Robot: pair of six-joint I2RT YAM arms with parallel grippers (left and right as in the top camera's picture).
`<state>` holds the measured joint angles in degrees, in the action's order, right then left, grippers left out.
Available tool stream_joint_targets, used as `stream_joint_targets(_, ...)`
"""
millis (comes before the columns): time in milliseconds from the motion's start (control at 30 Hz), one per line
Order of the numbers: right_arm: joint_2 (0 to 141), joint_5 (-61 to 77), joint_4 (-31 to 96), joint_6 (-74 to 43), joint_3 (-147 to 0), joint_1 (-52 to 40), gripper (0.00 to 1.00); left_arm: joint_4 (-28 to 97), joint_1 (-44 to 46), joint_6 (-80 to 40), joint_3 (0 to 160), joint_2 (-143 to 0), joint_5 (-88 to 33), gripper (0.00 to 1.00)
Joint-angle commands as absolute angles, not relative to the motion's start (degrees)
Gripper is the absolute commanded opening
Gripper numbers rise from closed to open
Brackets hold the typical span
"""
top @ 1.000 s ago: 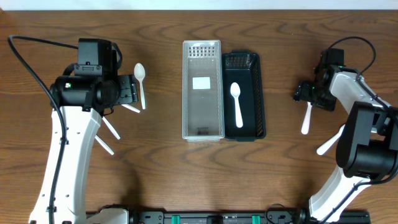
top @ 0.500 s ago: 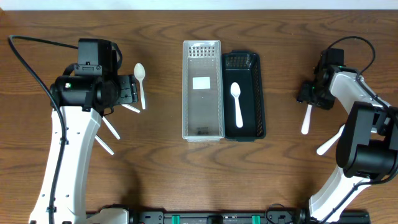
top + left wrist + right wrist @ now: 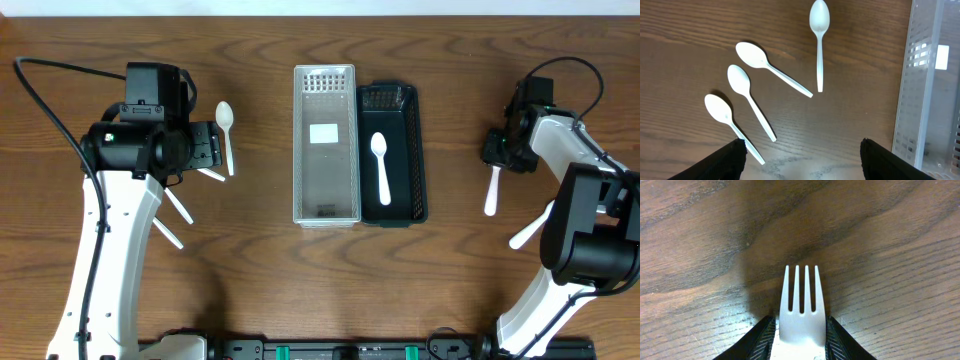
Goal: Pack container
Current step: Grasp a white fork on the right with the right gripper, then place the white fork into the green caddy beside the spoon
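White plastic spoon (image 3: 380,165) lies in the black tray (image 3: 418,150), beside the clear container (image 3: 300,150). At right, the right gripper (image 3: 799,335) pinches a fork (image 3: 801,310). The left gripper (image 3: 802,157) hangs wide open over four loose spoons (image 3: 747,97) at left. Packing looks barely begun.

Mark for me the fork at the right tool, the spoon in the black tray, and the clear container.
fork (image 3: 801,325): right wrist view, head just below the tines.
spoon (image 3: 382,172): overhead view, upper handle.
clear container (image 3: 325,180): overhead view, bare floor.
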<state>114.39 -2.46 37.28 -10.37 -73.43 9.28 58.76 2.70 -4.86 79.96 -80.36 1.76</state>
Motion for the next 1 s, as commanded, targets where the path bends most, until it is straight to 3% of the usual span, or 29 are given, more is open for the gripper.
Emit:
stream_joint_targets(0, 115.5, -3.2, 36.9, -10.2, -73.6, 9.9, 0.34, 59.3, 2.5, -5.2, 80.9, -80.0, 2.4, 0.75)
stream_joint_targets(333, 115.5, -3.2, 36.6, -9.9, -73.6, 9.9, 0.26, 59.4, 2.5, -5.2, 80.9, -80.0, 2.4, 0.75)
stream_joint_targets(467, 115.5, -3.2, 36.7, -9.5, -73.6, 9.9, 0.13, 59.4, 2.5, -5.2, 80.9, -80.0, 2.4, 0.75)
stream_joint_targets(733, 109.8, -2.3, 41.1, -11.2, -76.1, 7.7, 0.13, 59.3, 2.5, -5.2, 80.9, -80.0, 2.4, 0.75)
stream_joint_targets(967, 95.3, -1.2, 47.9, -14.2, -85.2, -1.8, 0.1, 59.4, 2.5, -5.2, 80.9, -80.0, 2.4, 0.75)
